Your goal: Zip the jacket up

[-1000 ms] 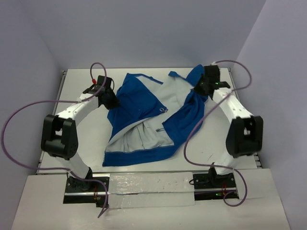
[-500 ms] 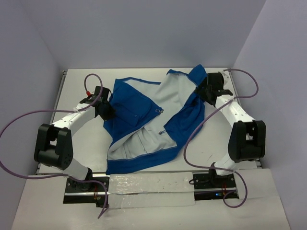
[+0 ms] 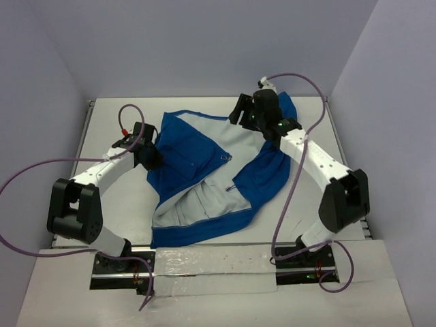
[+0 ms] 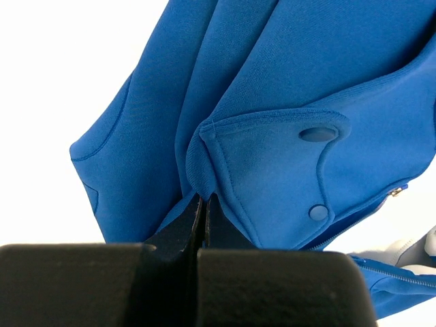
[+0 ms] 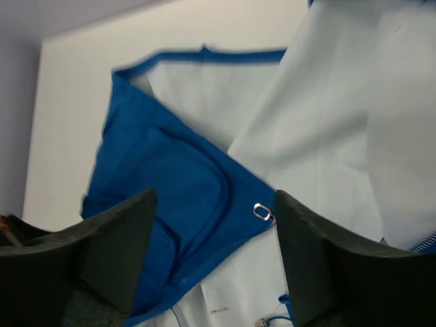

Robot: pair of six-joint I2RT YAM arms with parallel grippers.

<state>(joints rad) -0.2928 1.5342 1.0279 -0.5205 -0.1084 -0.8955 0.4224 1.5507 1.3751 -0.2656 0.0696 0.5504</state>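
The royal-blue jacket (image 3: 269, 178) lies spread open on the table, its pale grey lining facing up. My left gripper (image 3: 151, 158) is shut on a fold of blue fabric at the jacket's left edge, next to a pocket flap (image 4: 272, 177) with two snaps; the pinched fold (image 4: 197, 178) shows between my shut jaws (image 4: 203, 199). My right gripper (image 3: 240, 114) hovers over the jacket's upper middle. In its wrist view the right gripper (image 5: 214, 197) is open and holds nothing, with the jacket (image 5: 177, 184) and a silver zipper pull (image 5: 262, 212) below, close to the right finger (image 5: 320, 266).
Purple cables loop off both arms (image 3: 27, 177) (image 3: 310, 85). White table (image 3: 109, 197) shows left of the jacket and to the right (image 3: 306, 197). A shiny taped strip (image 3: 211, 269) runs along the near edge between the arm bases. Walls close in on three sides.
My right gripper let go of the jacket's right front, opened and swung left over the upper middle; that flap has dropped flat. The left gripper drew the left edge slightly nearer, then held.
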